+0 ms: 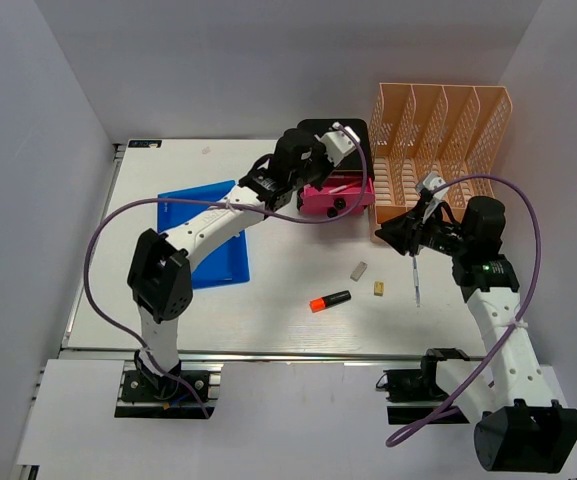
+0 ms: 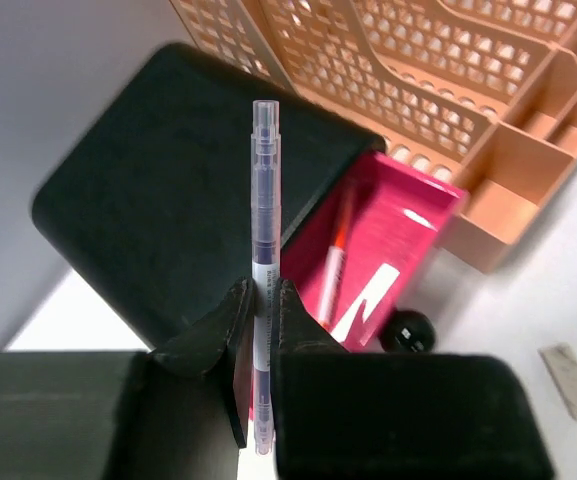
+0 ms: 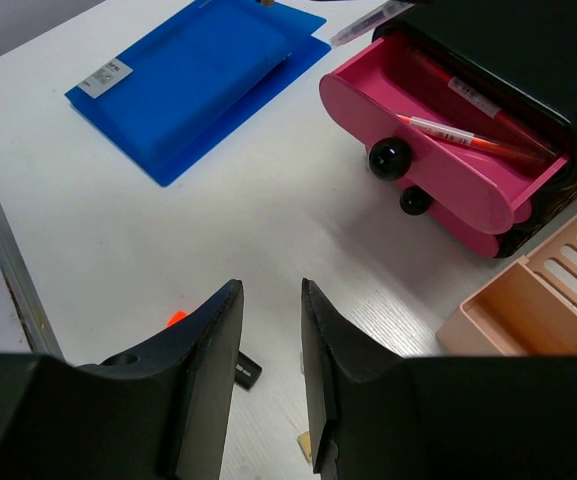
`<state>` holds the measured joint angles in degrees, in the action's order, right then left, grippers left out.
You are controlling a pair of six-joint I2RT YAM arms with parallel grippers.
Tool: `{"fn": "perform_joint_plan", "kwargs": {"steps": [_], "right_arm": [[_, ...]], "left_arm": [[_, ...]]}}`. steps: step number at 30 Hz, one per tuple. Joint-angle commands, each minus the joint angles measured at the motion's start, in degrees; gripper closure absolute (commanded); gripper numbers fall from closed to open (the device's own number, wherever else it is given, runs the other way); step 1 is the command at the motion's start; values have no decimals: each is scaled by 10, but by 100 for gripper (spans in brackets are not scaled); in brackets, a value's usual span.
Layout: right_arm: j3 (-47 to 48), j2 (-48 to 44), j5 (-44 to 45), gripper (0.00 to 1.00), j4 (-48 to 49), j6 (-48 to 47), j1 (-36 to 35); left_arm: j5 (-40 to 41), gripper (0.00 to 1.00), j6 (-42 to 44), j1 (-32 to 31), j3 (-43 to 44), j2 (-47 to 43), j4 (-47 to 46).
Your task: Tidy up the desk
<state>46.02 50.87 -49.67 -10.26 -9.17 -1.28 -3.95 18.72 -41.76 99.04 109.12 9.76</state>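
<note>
Pink drawer (image 3: 448, 185) stands open on the bench (image 1: 268, 335), pens (image 3: 468, 140) inside. Left tool (image 2: 258, 297) pinches a clear pen (image 2: 265, 180) above it; right tool (image 3: 271, 300), half open, holds nothing. Orange marker (image 1: 329, 300) nearby awaits sorting.

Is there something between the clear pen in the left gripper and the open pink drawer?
Nothing visible does. The left gripper holds the clear purple-tinted pen above the open pink plastic drawer; the red pens lying inside leave free space.
</note>
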Motion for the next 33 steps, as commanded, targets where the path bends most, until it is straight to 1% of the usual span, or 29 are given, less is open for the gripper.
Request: {"fn": "perform_joint_plan", "kwargs": {"steps": [1, 4, 7, 8, 11, 13, 16, 18, 20, 23, 25, 30, 31, 33], "right_arm": [[-3, -16, -10, 64, 24, 4, 7], [-4, -20, -11, 64, 26, 4, 7], [-4, -21, -13, 64, 24, 4, 7], [-4, -21, -13, 64, 26, 4, 24], [-4, -21, -14, 64, 26, 4, 28], [-5, -20, -16, 64, 25, 5, 29], [-6, -21, -21, 64, 25, 6, 34], [-5, -19, -23, 64, 26, 7, 37], [-6, -18, -23, 64, 26, 7, 38], [-6, -17, -24, 64, 26, 8, 44], [-8, -16, -25, 64, 29, 9, 47], [-12, -10, -31, 64, 32, 11, 56], [-13, -10, -32, 64, 33, 11, 58], [-16, -7, -39, 64, 35, 1, 61]], "left_arm": [[5, 100, 41, -3, 23, 0, -51], [9, 100, 43, -3, 24, 13, -69], [0, 100, 42, -3, 52, 36, -46], [0, 100, 38, -3, 56, 41, -43], [1, 96, 31, -9, 53, 47, -47], [5, 87, 26, -9, 52, 51, -40], [18, 81, 22, -14, 48, 52, -26], [21, 73, 20, -14, 40, 45, -22], [23, 72, 18, -14, 37, 42, -20], [24, 65, 16, -19, 44, 42, -8], [26, 55, 16, -19, 52, 39, -4], [28, 53, -4, -25, 73, 19, -3], [27, 54, -13, -25, 73, 1, -6], [20, 59, -55, -25, 70, -39, -9]]}}
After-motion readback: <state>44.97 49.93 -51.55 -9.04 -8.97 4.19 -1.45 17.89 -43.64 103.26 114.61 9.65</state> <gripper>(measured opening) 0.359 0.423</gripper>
